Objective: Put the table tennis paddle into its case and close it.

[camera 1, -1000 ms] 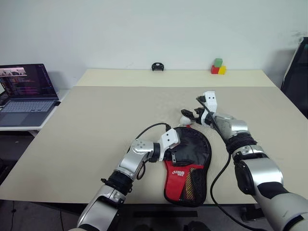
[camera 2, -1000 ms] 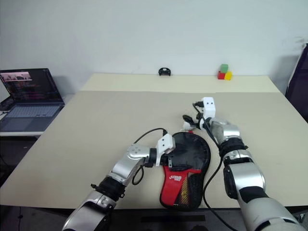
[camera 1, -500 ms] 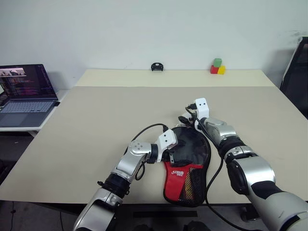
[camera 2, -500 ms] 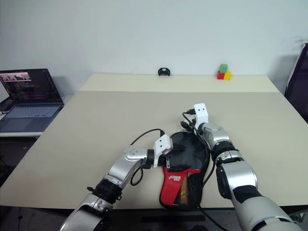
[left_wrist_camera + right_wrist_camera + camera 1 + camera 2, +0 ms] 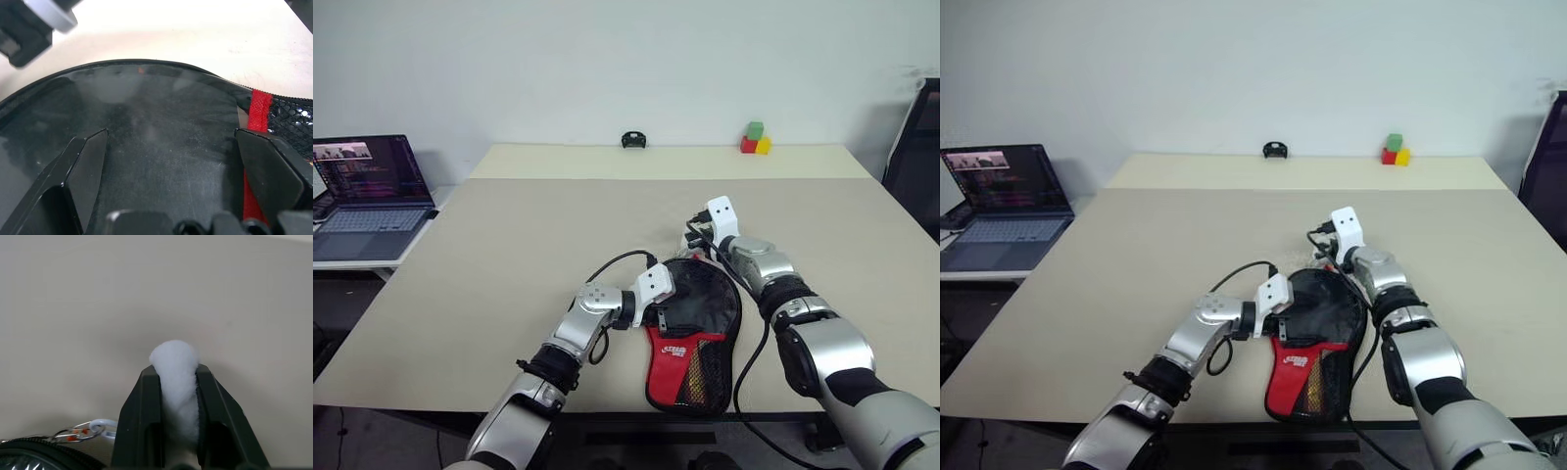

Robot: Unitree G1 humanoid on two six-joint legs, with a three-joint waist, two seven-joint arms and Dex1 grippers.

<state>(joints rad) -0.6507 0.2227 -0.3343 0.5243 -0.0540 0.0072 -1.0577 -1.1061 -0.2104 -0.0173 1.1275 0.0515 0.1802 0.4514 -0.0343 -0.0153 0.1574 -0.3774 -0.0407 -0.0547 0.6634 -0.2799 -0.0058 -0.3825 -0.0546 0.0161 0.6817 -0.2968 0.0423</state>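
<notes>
The case [image 5: 693, 333] lies at the counter's [image 5: 509, 245] near edge, the left claw [image 5: 168, 161] spread wide over its black face, and just beyond its far rim the right claw [image 5: 174, 382] pinches a white fluffy pom-pom [image 5: 175, 364].
</notes>
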